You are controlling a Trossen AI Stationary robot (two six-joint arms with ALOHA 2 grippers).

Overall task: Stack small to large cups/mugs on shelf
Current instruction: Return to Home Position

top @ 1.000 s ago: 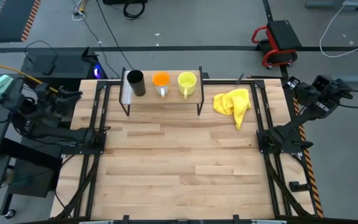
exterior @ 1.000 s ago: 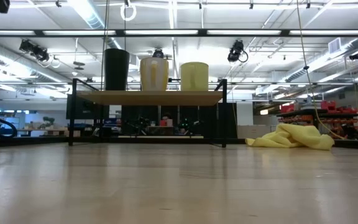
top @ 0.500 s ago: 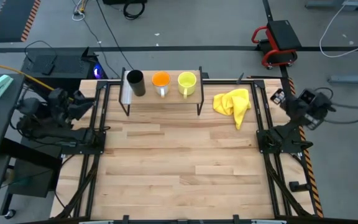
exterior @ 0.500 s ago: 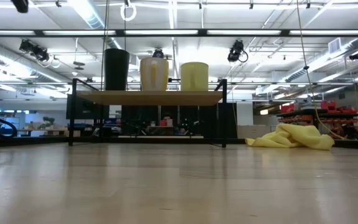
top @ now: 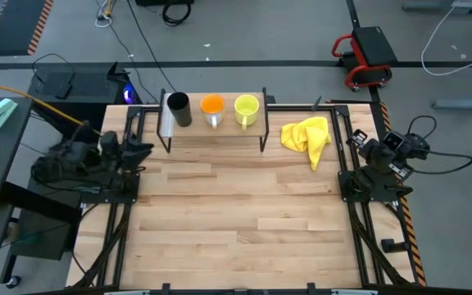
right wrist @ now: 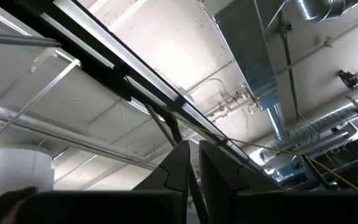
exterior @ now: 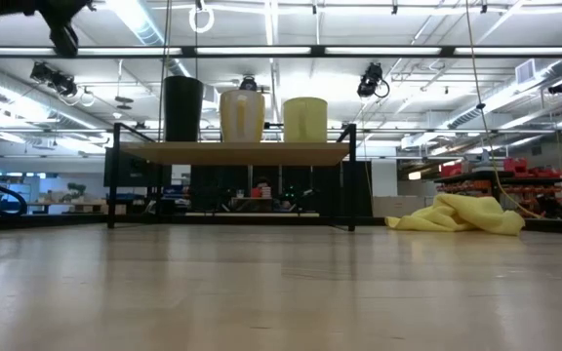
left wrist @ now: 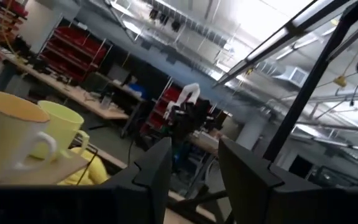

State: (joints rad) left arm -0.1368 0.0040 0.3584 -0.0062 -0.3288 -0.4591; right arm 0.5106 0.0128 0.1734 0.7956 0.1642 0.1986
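Note:
Three cups stand in a row on the shelf (top: pixel 211 127) at the table's far edge: the taller black cup (top: pixel 177 109), the orange-inside mug (top: pixel 212 110) and the yellow-green mug (top: pixel 246 110). The low view shows them upright on the wooden shelf top (exterior: pixel 232 152): black cup (exterior: pixel 182 107), pale mug (exterior: pixel 242 115), yellow-green mug (exterior: pixel 304 119). My left gripper (top: pixel 142 149) hangs open over the table's left edge, pointing toward the shelf. My right gripper (top: pixel 355 141) is shut over the right edge, near the yellow cloth. Neither touches anything.
A crumpled yellow cloth (top: pixel 307 137) lies on the table right of the shelf, also seen in the low view (exterior: pixel 461 214). Black frame rails run along the table's left and right edges (top: pixel 125 197). The wide wooden tabletop (top: pixel 236 221) spreads before the shelf.
Both arms have swung in from outside the table. The left gripper moved right and toward the near edge to the table's left rail. The right gripper moved left and toward the near edge to the right rail. The cups, shelf and cloth have stayed put.

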